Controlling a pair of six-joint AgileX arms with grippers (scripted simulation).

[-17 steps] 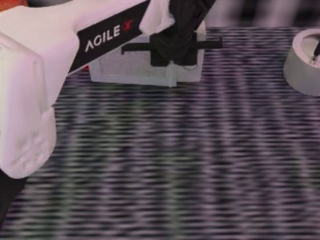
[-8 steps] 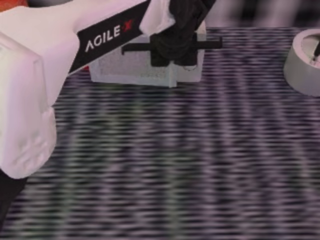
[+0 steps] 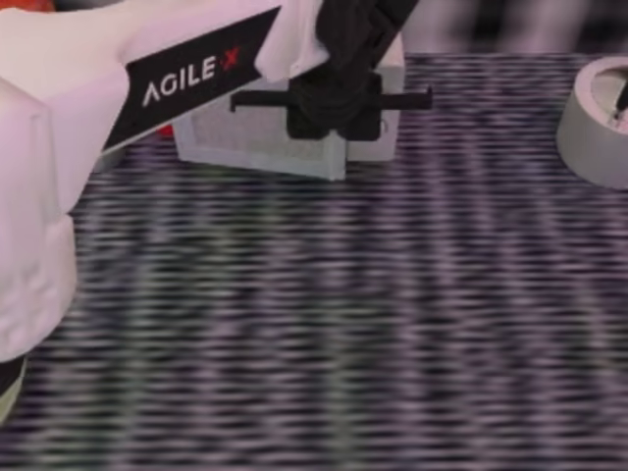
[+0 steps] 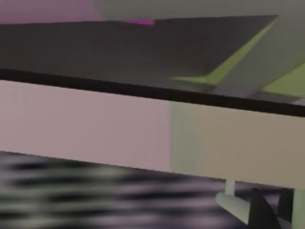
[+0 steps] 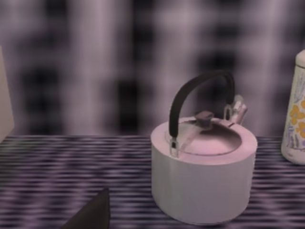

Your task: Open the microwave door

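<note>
Microwave door [image 3: 260,147] seemingly beneath left gripper [image 3: 332,103]

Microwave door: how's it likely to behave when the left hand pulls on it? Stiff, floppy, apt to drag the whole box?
The microwave door looks like a flat rigid panel, so probably stiff and swinging, not flexing. Its thin handle bar may slip from the left hand. The microwave looks boxy and broad-based, so sliding seems likelier than tipping.
</note>
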